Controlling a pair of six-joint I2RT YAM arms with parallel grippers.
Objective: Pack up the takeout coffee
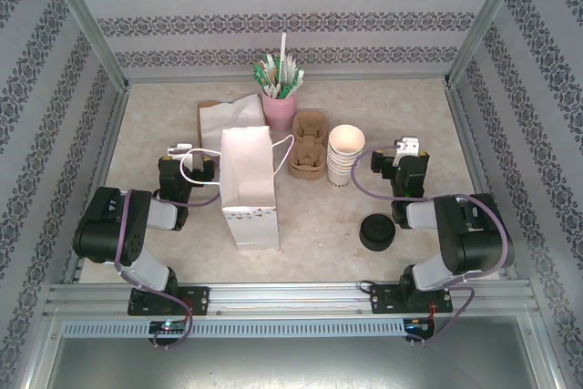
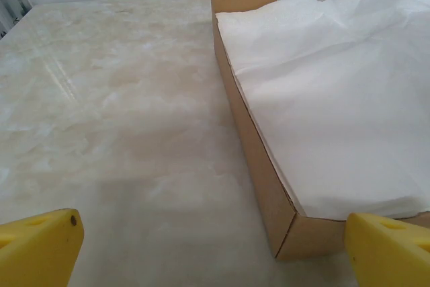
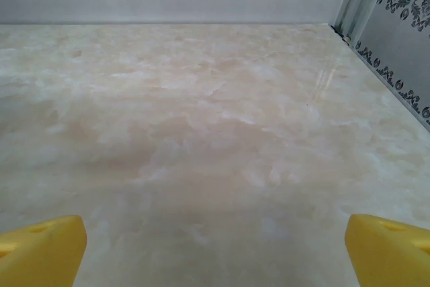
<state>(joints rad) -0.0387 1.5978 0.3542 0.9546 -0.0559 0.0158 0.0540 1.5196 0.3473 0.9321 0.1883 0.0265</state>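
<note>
On my left, the left jaws [image 2: 212,252] stand wide apart with nothing between them, low over the bench [image 2: 121,132]. A shallow brown cardboard box holding white paper [image 2: 336,112] lies just ahead and to their right, its near corner close to the right-hand finger. Next comes the upright white paper bag [image 1: 248,184], its mouth open. Behind it stands a pink cup [image 1: 279,112] of stirrers, then a brown cup carrier [image 1: 308,145] and a stack of cream cups [image 1: 344,154]. Nearer me, right of the bag, a squat black disc [image 1: 377,232] sits on the bench beside the right arm's forearm. From above I can see that no cup stands under that black top. It lies behind and to the left of the right jaws [image 3: 215,252], and well apart from the left jaws, with the bag between. The right jaws are also spread wide and empty, facing bare bench toward the far wall.
</note>
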